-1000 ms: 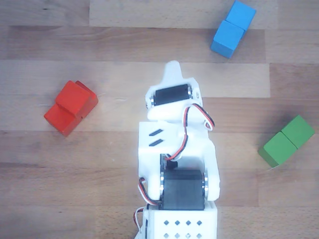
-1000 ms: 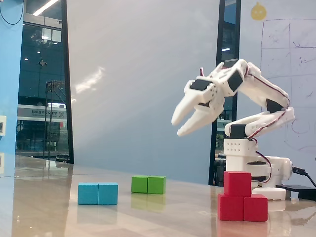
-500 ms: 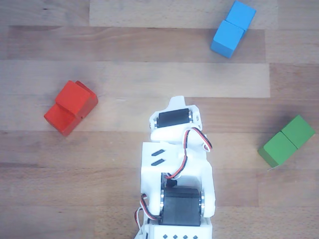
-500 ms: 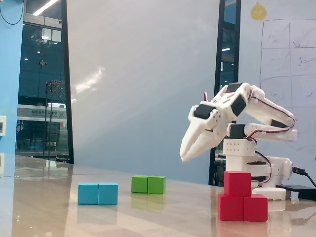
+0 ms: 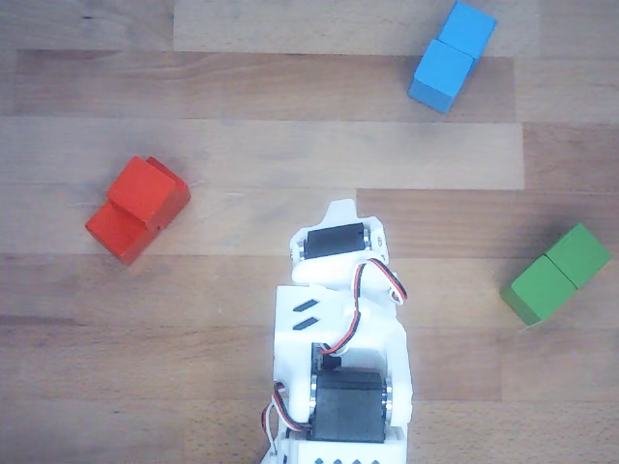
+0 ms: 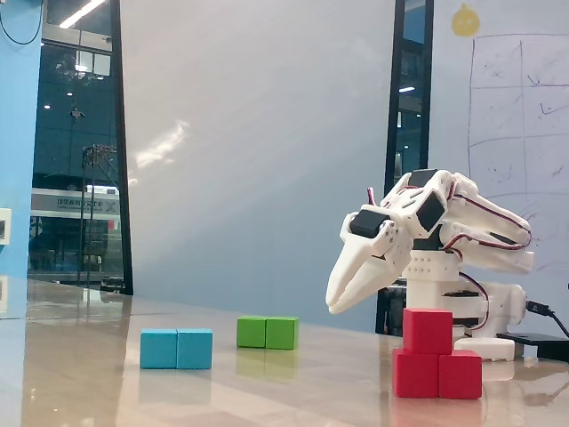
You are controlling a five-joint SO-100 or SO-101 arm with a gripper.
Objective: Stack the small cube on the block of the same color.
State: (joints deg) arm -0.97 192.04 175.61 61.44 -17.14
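The small red cube sits on one half of the red oblong block at the left of the other view. In the fixed view the cube rests on the block at the front right. My gripper hangs tilted downward above the table, up and to the left of the stack and apart from it. Its jaws look closed and hold nothing. In the other view the white arm lies right of the red stack and hides the fingertips.
A blue oblong block lies at the far right and also shows in the fixed view. A green oblong block lies at the right edge and shows in the fixed view. The arm's base stands behind the red stack.
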